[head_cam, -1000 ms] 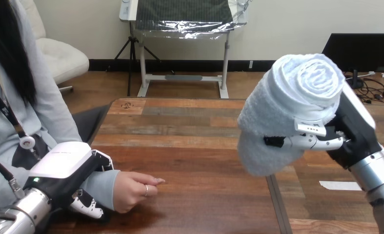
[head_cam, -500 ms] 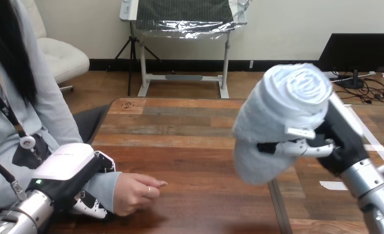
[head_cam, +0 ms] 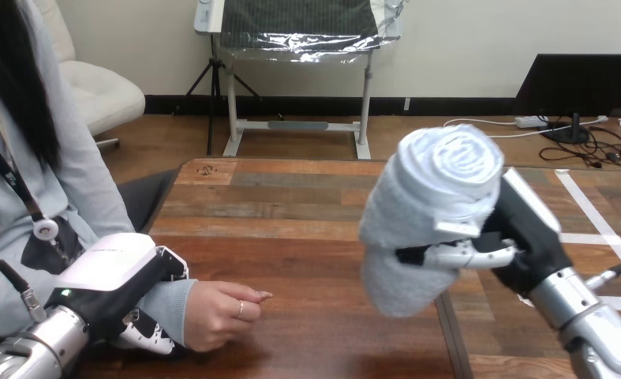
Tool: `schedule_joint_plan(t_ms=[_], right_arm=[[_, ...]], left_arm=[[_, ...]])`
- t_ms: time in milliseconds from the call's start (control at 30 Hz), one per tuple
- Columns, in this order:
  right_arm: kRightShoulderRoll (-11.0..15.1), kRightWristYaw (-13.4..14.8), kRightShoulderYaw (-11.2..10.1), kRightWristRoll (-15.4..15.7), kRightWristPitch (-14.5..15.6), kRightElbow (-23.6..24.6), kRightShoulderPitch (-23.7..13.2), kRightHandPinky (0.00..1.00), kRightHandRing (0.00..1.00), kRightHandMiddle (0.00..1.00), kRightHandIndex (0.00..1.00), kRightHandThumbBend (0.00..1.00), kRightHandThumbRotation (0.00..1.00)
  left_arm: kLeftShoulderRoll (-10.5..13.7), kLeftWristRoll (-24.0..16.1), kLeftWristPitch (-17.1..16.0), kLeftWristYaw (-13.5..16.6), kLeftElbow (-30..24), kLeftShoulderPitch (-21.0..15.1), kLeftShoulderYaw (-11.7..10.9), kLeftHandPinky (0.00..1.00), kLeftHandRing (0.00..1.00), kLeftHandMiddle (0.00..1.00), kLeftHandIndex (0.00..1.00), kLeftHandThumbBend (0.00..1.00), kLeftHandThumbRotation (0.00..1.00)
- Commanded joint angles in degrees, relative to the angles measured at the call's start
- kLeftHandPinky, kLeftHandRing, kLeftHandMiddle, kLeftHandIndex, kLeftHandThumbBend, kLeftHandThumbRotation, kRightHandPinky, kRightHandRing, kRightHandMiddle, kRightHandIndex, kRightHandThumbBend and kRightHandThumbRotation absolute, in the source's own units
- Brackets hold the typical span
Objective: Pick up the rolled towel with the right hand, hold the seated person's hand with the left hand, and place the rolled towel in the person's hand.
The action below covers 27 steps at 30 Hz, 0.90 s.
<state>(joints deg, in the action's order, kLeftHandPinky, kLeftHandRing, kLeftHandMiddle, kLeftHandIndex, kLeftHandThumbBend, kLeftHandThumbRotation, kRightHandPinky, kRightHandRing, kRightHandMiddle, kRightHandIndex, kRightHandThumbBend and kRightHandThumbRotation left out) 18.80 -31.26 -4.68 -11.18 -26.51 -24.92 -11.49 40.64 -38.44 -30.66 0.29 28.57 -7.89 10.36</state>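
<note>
1. White rolled towel (head_cam: 429, 213) is being gripped at centre right of the frame by the right hand (head_cam: 528, 237), whose fingers (head_cam: 457, 254) are being wrapped across the roll's front.
2. It is being held tilted above the wooden table (head_cam: 307, 205), spiral end uppermost.
3. At lower left, the person's wrist (head_cam: 169, 304) is being clasped by the left hand (head_cam: 110, 268), with fingers curled beneath the grey sleeve.
4. The person's hand (head_cam: 220, 312) is being rested on the table, loosely curled, well apart from the towel.

I read the rolled towel (head_cam: 429, 213) as white terry cloth, nappy and matt. Under it the worktop (head_cam: 307, 209): wood planks, visible grain, faint sheen. Back shell of left hand (head_cam: 110, 264): smooth glossy white plastic. My right forearm (head_cam: 599, 332): silver metal, satin finish.
</note>
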Motion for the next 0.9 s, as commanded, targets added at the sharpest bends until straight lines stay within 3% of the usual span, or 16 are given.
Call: schedule_joint_plan(t_ms=[0,333,500,633,867], right_arm=[[-1.24,1.06,-0.03,0.14,-1.29,0.50,-7.63,0.28,0.34,0.43,0.43,0.71,0.00],[-2.34,1.51,0.73,2.38,-2.16,-1.97,-9.08,0.28,0.34,0.42,0.44,0.71,0.00],[-3.11,1.88,1.41,3.33,-2.81,-3.75,-10.21,0.29,0.34,0.42,0.44,0.70,0.00],[-5.35,4.12,3.58,7.50,-4.82,-9.30,-13.51,0.30,0.35,0.42,0.44,0.70,0.00],[-6.83,4.89,4.60,9.04,-5.45,-11.04,-14.47,0.29,0.34,0.41,0.43,0.72,0.00]], left_arm=[[0.89,3.02,-0.79,-0.40,-5.31,-2.45,-1.84,0.28,0.30,0.34,0.33,0.78,0.00],[1.37,3.50,-1.49,0.12,-7.77,-2.48,-2.98,0.25,0.28,0.33,0.32,0.78,0.00],[1.45,4.67,-0.14,-1.49,-10.11,-2.44,-3.67,0.24,0.28,0.33,0.34,0.78,0.00],[1.27,5.37,1.82,-2.94,-14.80,-4.58,-4.45,0.24,0.29,0.34,0.35,0.80,0.00],[0.68,5.81,2.98,-4.10,-16.25,-6.35,-4.38,0.25,0.30,0.35,0.36,0.82,0.00]])
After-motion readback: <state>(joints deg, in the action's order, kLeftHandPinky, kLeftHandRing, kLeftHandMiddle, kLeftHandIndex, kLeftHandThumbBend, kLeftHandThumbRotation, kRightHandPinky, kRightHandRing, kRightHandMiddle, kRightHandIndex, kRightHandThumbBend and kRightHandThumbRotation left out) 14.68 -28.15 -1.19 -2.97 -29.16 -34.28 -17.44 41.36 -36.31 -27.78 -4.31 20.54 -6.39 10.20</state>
